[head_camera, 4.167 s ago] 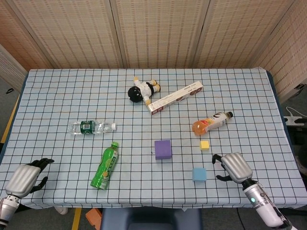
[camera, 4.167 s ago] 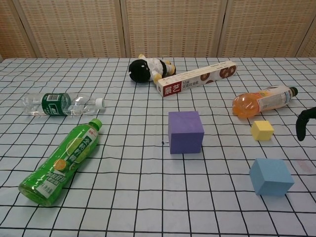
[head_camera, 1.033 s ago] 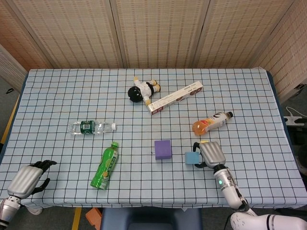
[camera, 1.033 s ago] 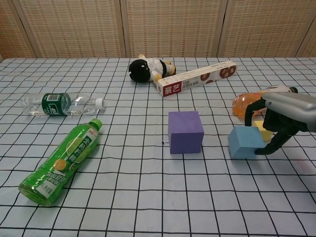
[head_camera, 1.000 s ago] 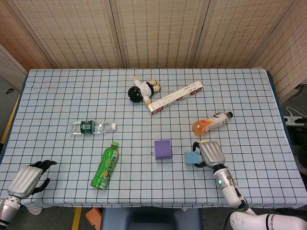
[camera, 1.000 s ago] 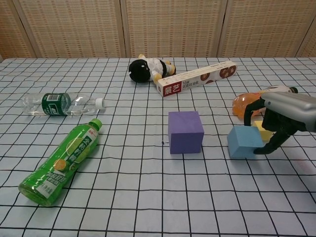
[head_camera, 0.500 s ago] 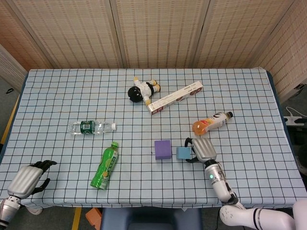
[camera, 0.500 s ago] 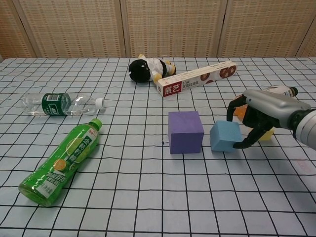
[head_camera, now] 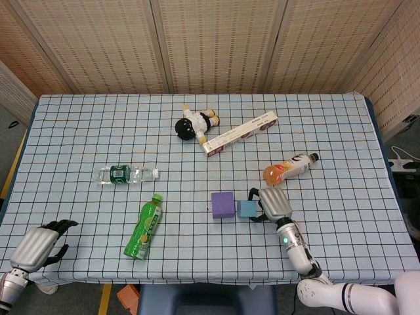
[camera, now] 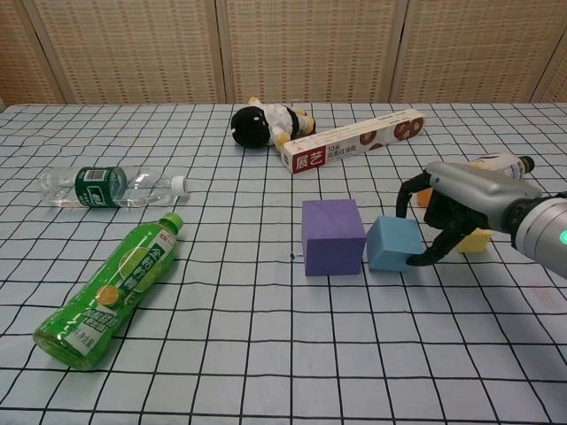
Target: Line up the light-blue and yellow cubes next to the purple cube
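Observation:
The purple cube point(head_camera: 223, 204) point(camera: 333, 236) stands near the table's middle front. The light-blue cube point(head_camera: 246, 209) point(camera: 394, 243) sits right beside it on its right, the two almost touching. My right hand point(head_camera: 274, 203) point(camera: 454, 206) curls around the light-blue cube's right side, one finger behind it and one in front. The yellow cube point(camera: 477, 240) peeks out behind that hand in the chest view; the hand hides it in the head view. At the table's front left edge my left hand point(head_camera: 36, 244) rests, holding nothing, its fingers apart.
An orange juice bottle point(head_camera: 289, 168) lies just behind my right hand. A green bottle point(head_camera: 144, 226) and a water bottle point(head_camera: 125, 174) lie at the left. A plush toy point(head_camera: 195, 125) and a long box point(head_camera: 239, 133) lie further back.
My right hand has carried the light-blue cube leftward from the front right until it sits against the purple cube. The left hand has stayed put.

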Controlling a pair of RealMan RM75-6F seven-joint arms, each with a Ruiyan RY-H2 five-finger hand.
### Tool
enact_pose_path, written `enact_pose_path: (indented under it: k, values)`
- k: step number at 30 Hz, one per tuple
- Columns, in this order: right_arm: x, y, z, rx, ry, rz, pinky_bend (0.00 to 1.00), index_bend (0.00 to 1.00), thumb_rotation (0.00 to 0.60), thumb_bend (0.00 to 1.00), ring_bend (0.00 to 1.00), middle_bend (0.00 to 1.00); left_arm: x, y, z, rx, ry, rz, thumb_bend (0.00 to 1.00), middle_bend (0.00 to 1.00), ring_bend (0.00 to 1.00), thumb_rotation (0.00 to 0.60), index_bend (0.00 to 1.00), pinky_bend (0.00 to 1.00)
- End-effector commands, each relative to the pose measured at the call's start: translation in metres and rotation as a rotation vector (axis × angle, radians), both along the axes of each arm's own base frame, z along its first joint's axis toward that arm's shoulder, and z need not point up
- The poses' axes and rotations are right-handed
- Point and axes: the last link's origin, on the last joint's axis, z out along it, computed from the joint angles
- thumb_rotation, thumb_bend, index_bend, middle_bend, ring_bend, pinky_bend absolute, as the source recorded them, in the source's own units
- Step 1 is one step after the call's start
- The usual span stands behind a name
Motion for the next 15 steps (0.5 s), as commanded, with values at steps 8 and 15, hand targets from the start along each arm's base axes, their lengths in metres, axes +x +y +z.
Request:
enact_pose_path:
  k: [8, 15]
  values:
    - [-0.0011, -0.0046, -0.0024, -0.013, -0.01, 0.002, 1.0, 0.55, 0.6, 0.02, 0.93, 1.0, 0.0, 0.0, -0.0014, -0.004, 0.001, 0.004, 0.45, 0.27, 0.32, 0.6, 0.25, 0.55]
    - [-0.004, -0.0058, -0.0045, -0.006, -0.021, -0.006, 1.0, 0.55, 0.6, 0.02, 0.93, 1.0, 0.0, 0.0, -0.002, -0.008, 0.005, 0.003, 0.45, 0.27, 0.32, 0.6, 0.25, 0.55]
